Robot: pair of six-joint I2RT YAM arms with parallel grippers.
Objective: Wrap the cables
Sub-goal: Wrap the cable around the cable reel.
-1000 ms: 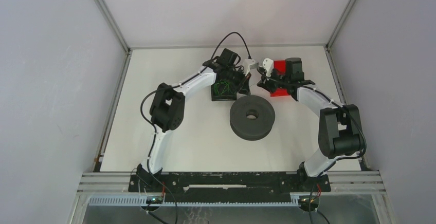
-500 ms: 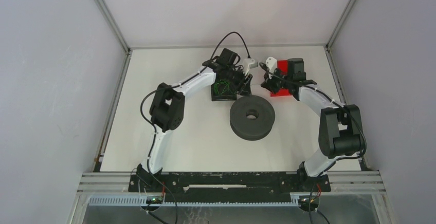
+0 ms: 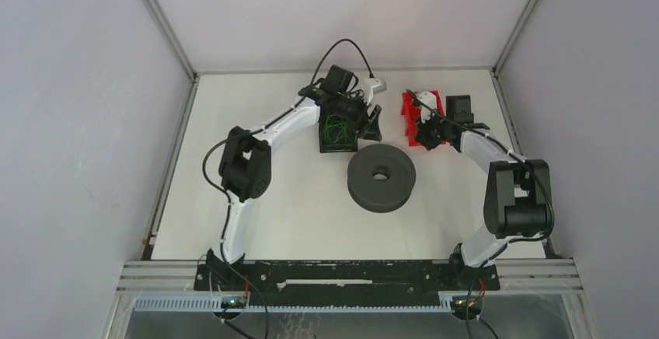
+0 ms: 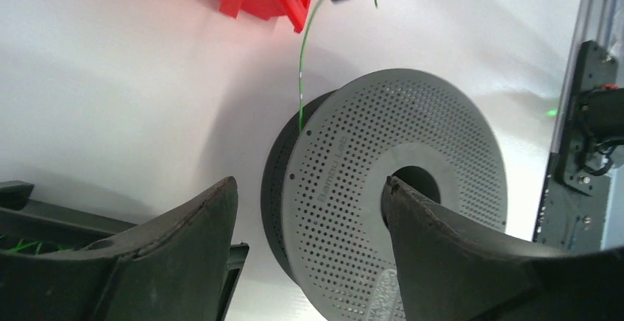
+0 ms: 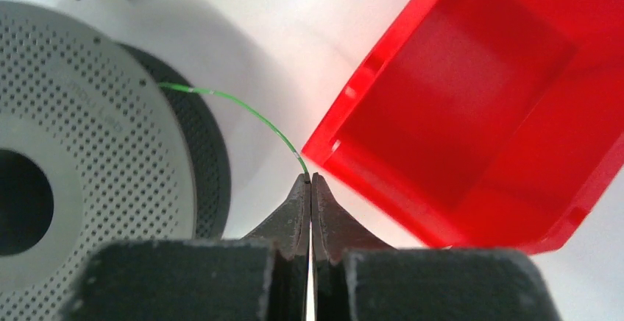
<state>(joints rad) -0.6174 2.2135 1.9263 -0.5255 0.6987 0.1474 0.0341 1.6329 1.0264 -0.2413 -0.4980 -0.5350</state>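
**Thin wire, thin margin**

Nearest my side of the table is the spool (image 3: 381, 177), lying flat with nothing holding it. A green wire (image 5: 243, 111) comes out from between its flanges on the far side and arcs up to the right gripper (image 5: 310, 181). That gripper's tips are pressed together on the wire close to its free end, just beyond the spool and to its right. The left gripper (image 4: 309, 188) hangs spread wide over the spool's far-left edge and grips nothing.

Beyond the spool to the right is the red bin (image 5: 471, 100), its corner just beside the pinch. Beyond the spool to the left is the black bin (image 3: 336, 133), with more green wire in it.

My worries:
- The tail past the tips is short, so a firm pull could slip the wire free.
- The loose spool may drag or tilt instead of taking a turn.
- A swing toward the red bin could hook the wire on its corner.
- Slack could let the wire ride over the flange.
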